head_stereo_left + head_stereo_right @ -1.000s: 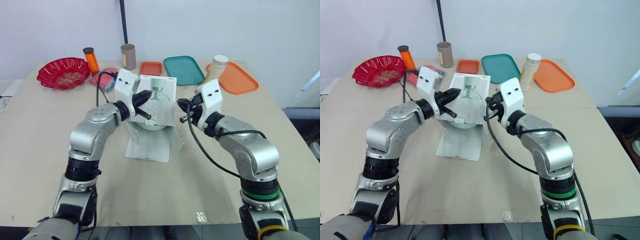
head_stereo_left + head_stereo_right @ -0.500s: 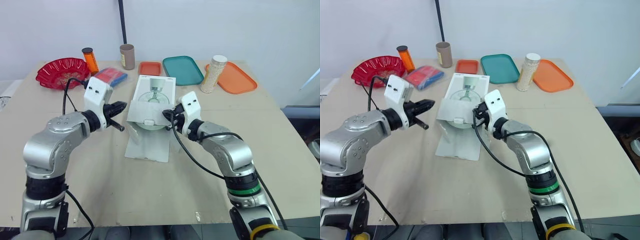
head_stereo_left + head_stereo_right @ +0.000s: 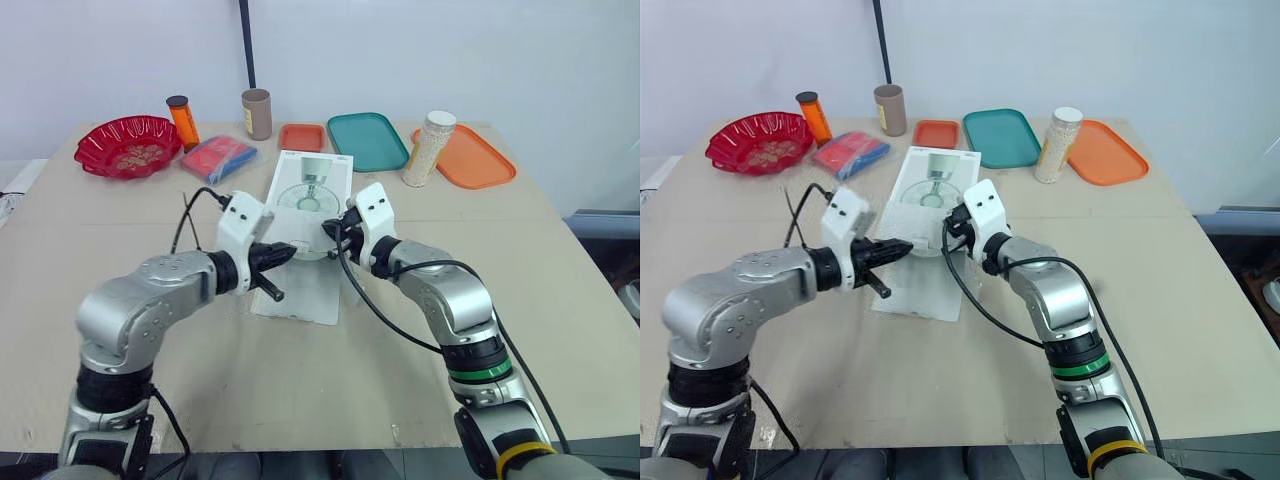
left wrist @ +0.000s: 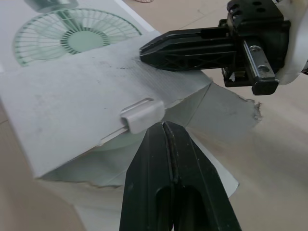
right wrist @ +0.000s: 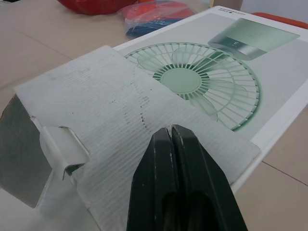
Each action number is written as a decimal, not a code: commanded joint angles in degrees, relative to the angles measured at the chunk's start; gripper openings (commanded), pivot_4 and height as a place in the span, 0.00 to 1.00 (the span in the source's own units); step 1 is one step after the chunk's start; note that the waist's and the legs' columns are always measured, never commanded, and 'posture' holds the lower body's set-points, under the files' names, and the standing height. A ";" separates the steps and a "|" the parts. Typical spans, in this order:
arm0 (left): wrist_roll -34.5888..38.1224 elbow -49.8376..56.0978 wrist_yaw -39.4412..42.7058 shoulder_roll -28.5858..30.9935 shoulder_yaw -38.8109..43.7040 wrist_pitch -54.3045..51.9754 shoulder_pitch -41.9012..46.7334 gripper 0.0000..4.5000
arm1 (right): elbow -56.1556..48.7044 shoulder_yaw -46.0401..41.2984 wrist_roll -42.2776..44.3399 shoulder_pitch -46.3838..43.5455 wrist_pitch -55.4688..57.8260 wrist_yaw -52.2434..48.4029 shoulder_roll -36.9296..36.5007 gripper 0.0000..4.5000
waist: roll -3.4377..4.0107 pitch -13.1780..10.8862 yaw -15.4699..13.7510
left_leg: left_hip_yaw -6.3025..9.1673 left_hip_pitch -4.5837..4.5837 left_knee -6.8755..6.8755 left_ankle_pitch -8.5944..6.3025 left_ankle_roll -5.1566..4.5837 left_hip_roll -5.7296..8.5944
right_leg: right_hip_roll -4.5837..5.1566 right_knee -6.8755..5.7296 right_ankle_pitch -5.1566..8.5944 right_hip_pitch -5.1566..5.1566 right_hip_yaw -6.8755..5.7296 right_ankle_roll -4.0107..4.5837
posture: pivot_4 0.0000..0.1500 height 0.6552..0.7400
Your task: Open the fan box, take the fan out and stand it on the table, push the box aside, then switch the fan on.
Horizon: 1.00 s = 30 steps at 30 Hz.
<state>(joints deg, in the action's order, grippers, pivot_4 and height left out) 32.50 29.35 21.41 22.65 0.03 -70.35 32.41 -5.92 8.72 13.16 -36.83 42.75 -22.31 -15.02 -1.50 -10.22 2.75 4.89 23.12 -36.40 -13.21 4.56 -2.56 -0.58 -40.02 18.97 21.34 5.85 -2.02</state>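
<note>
The fan box (image 3: 312, 182) lay centrally on the table (image 3: 520, 300), its thin cardboard flap (image 4: 91, 91) likely light and easily creased, best taken at the tab (image 4: 142, 114); left gripper (image 4: 165, 125) and right gripper (image 5: 171, 129), both clenched empty, met it.

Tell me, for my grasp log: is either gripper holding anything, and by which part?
Nothing. The left gripper is shut beside the tab; the right gripper, shut, rests on the box flap.
</note>
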 commanded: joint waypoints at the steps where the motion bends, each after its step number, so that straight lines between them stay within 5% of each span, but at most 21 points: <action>1: -2.68 -1.64 -1.70 -0.52 -1.72 3.12 1.43 0.00 | 1.65 0.15 -1.05 0.29 0.34 -0.31 -0.51 0.01 | 0.00 0.00 0.06 | -0.01 -0.01 0.00 0.00 0.00 0.00 | 0.00 0.00 0.00 0.00 0.01 0.00 | 1.00 1.00; 30: -10.27 -7.68 3.26 12.26 -2.90 12.42 -4.28 0.00 | 5.83 0.74 -4.20 0.82 -3.92 -1.02 -1.41 0.01 | -0.06 0.04 0.00 | 0.00 -0.06 0.00 0.02 0.04 0.00 | 0.00 0.00 -0.01 -0.05 0.01 0.00 | 1.00 1.00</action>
<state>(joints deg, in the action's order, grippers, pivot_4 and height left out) 23.43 22.11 24.26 34.17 -3.57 -60.13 27.51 -2.17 9.04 10.73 -37.06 37.96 -23.56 -15.45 -1.56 -10.17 2.75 4.89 23.06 -36.39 -13.19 4.60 -2.55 -0.57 -40.02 18.96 21.29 5.86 -2.03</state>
